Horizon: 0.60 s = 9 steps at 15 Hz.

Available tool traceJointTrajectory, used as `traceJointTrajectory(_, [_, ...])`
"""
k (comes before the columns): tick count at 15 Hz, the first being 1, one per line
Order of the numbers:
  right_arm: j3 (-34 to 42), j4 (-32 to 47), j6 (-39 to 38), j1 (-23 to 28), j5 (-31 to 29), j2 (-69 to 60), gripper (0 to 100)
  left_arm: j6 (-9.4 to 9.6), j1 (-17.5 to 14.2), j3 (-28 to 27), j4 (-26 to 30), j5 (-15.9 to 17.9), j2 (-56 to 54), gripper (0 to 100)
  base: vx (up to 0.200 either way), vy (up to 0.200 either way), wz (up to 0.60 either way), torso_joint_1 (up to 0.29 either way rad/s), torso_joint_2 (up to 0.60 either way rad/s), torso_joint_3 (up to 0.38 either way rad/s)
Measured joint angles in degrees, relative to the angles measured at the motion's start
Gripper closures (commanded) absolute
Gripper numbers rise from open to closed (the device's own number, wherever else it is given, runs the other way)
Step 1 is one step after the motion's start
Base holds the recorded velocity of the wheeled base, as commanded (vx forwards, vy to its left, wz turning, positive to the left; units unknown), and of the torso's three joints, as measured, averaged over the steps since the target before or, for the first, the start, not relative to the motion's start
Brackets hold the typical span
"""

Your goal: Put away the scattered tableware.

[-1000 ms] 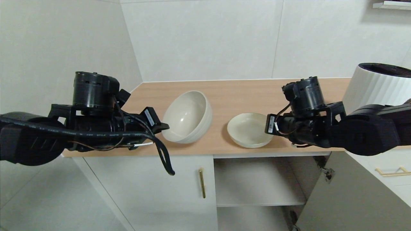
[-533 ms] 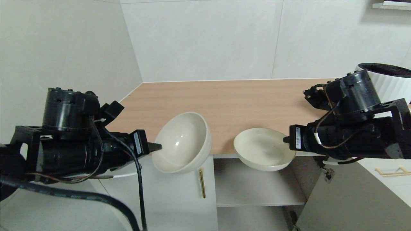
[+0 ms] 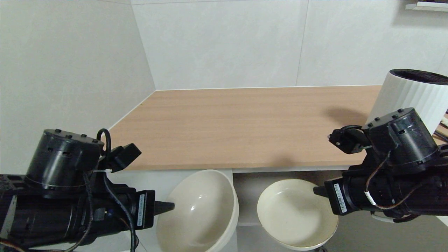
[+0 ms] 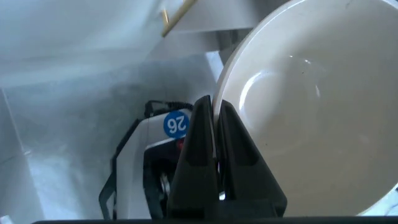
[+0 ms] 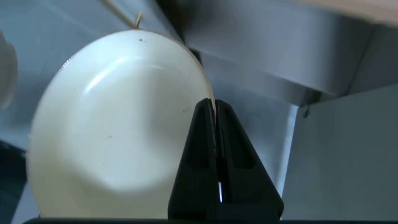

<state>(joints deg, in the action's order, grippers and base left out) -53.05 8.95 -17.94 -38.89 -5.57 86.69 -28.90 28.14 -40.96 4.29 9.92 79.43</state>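
Both bowls have left the bench [image 3: 238, 126] since one second ago. Then they were standing on the wood near its front edge, and now they hang lower than that edge, in front of the cabinet [image 3: 246, 196]. Both arms have gone down and back together with them.

The left hand [image 3: 170, 207] is clenched on the rim of the deep bowl [image 3: 199, 213]. In the left wrist view its two fingers [image 4: 202, 143] press the thin rim between them. This bowl is tilted, with its opening turned upward and toward the robot's left. The right hand [image 3: 316, 191] grasps the shallow bowl [image 3: 294, 215] in the same way, at the rim on the bowl's right side. This bowl is held nearly level. The two bowls are side by side, near each other but not touching, with the deep one on the left. Both are cream-white and glossy.

At the far right of the bench stands a white ribbed container [image 3: 413, 94] with a dark inside. Behind the shallow bowl the cabinet is open, and its door [image 5: 348, 155] stands open beside it. A gold handle [image 4: 177, 14] is on the closed door near the deep bowl.
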Motion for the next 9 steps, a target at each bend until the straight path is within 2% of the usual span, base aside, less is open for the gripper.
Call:
traceJointTrajectory(2, [0.3, 0.0, 0.1, -0.4, 0.0, 0.4, 100, 0.37, 2.4, 1.2, 0.0, -0.9, -0.2, 100, 0.000, 0.000, 0.00, 0.000, 0.00, 0.000])
traceJointTrajectory(4, [0.5, 0.0, 0.1, -0.6, 0.0, 0.9, 100, 2.77, 4.4, 2.6, -0.1, -2.6, -0.2, 100, 0.000, 0.000, 0.00, 0.000, 0.00, 0.000])
traceJointTrajectory(9, [0.6, 0.0, 0.2, -0.9, 0.0, 2.0, 100, 2.91, 5.2, 3.1, -0.4, -3.4, 0.1, 100, 0.000, 0.000, 0.00, 0.000, 0.00, 0.000])
